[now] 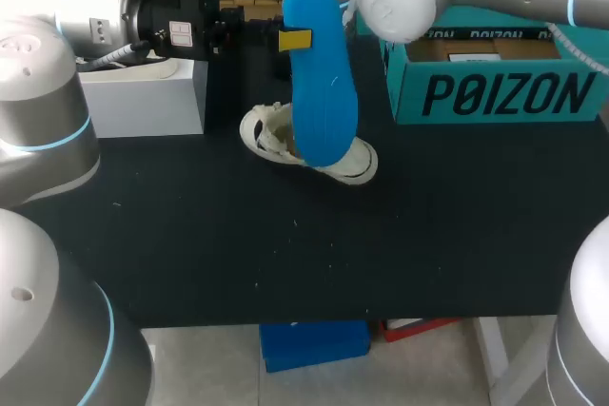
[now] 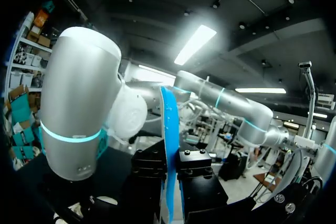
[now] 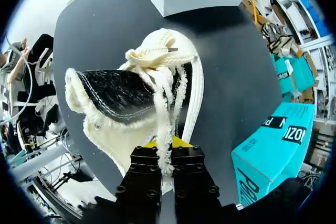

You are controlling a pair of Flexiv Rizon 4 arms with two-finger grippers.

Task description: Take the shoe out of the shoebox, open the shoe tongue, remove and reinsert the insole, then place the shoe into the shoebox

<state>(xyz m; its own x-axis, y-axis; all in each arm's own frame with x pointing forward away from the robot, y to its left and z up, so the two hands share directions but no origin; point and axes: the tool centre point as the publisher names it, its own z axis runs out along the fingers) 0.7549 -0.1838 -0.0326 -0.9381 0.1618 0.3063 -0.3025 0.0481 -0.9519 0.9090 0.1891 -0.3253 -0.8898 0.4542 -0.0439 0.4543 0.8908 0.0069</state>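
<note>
left tool point(image 2: 170, 169) clamped on blue insole point(image 1: 319, 83), upright over shoe point(image 1: 269, 130), likely for reinsertion; right tool point(image 3: 167, 149) pinched on laces point(image 3: 167, 103), seemingly pulling at shoe on counter point(image 1: 285, 254)

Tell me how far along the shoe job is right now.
Done: the shoe is out of the shoebox, on the table, tongue open, insole out. In hand: the left gripper holds the insole up; the right gripper pinches the laces. Left: reinsert the insole, box the shoe.
</note>
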